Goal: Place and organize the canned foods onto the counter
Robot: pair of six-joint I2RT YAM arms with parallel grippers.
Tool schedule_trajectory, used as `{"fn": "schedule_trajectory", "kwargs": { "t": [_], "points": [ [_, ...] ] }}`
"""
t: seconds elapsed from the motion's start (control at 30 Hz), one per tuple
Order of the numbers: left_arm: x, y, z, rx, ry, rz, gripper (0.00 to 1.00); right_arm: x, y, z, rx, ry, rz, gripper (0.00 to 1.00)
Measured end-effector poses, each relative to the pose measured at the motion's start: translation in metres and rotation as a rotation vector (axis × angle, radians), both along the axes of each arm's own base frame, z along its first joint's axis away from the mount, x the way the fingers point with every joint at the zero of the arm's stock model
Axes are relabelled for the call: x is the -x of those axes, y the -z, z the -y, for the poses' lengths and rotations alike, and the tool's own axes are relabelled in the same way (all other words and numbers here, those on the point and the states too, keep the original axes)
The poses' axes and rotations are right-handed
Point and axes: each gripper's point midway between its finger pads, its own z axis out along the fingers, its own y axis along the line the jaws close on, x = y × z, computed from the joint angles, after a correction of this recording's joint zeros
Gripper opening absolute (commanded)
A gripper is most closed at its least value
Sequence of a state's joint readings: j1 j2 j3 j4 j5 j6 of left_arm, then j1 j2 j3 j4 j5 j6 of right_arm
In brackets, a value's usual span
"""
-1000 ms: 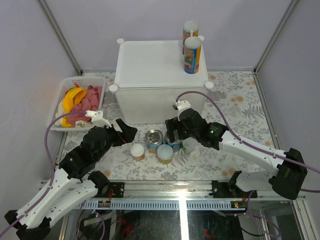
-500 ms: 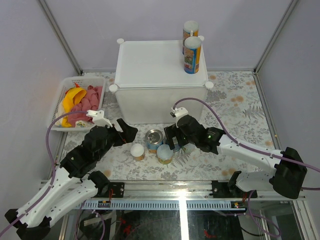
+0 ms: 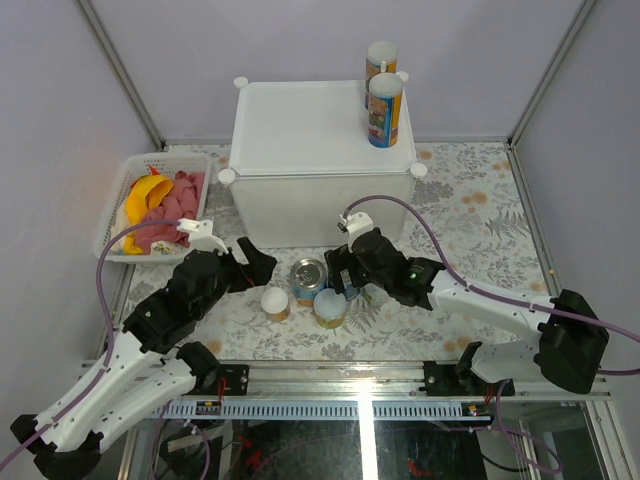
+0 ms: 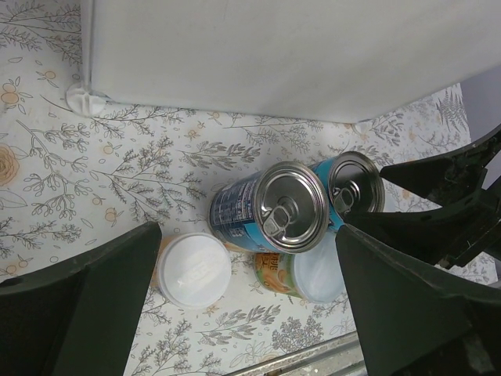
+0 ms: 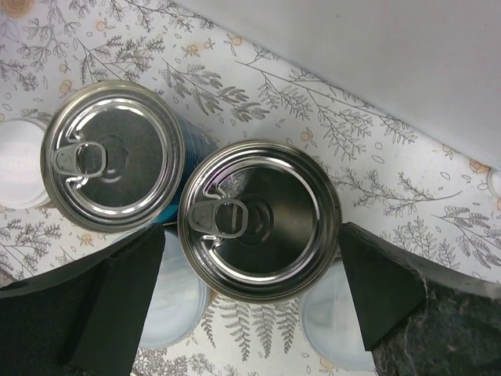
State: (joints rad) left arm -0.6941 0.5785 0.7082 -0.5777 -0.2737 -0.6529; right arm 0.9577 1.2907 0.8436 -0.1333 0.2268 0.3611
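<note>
- At the right gripper (image 5: pixel 252 233): spread wide and gripping nothing, with one finger (image 5: pixel 117 301) either side of a steel can (image 5: pixel 258 221). Cannot tell whether either pad touches its wall.
- Between those jaws: that steel can, upright on the flowered table (image 5: pixel 258 102), long axis vertical, lid facing up at the wrist camera, pull tab toward the finger at the picture's left.
- Just outside the same jaws, past that finger: a second steel can (image 5: pixel 113 157), blue-labelled, also upright with its lid up, close beside the first.
- Low beside each fingertip: a pale-lidded jar (image 5: pixel 180 309) by one and another pale lid (image 5: pixel 337 325) by the other, both standing and partly hidden.
- At the left gripper (image 4: pixel 246 231): wide open too, empty, hanging above the table.
- Within its gap, lower down: the second steel can, axis vertical and tab end up. A white-lidded jar (image 4: pixel 193 269) stands near the finger at the picture's left.
- Well beyond the tips of both pairs of jaws: the counter (image 3: pixel 300 130), a big white box.
- On its flat top, at the far right corner: two tall canisters (image 3: pixel 385 110), upright, long axes vertical, lids up, one behind the other.
</note>
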Motion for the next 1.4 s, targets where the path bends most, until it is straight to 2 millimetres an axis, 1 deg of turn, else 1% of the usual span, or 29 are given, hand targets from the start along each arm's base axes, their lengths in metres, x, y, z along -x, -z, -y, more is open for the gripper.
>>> {"fn": "schedule_trajectory", "kwargs": {
  "t": [0.2, 0.5, 0.83, 1.1, 1.27, 1.4],
  "points": [
    [0.0, 0.001, -0.001, -0.014, 0.006, 0.002, 0.95, -0.004, 0.0, -0.004, -0.01, -0.002, 0.019, 1.0],
    [0.0, 0.001, -0.001, -0.025, 0.009, 0.006, 0.96, -0.005, 0.001, -0.003, 0.004, -0.008, 0.042, 1.0],
    [0.0, 0.001, -0.002, -0.025, 0.006, 0.007, 0.96, 0.001, 0.001, 0.007, 0.039, -0.024, 0.043, 1.0],
    [-0.001, 0.001, -0.002, -0.021, 0.002, 0.006, 0.96, 0.009, 0.012, 0.019, 0.08, -0.027, 0.019, 1.0],
    [-0.001, 0.001, -0.002, -0.018, 0.001, 0.005, 0.96, 0.012, 0.021, 0.023, 0.096, -0.032, 0.008, 1.0],
    [-0.001, 0.001, -0.002, -0.015, -0.001, 0.004, 0.96, 0.012, 0.026, 0.023, 0.093, -0.036, 0.012, 1.0]
  ]
}}
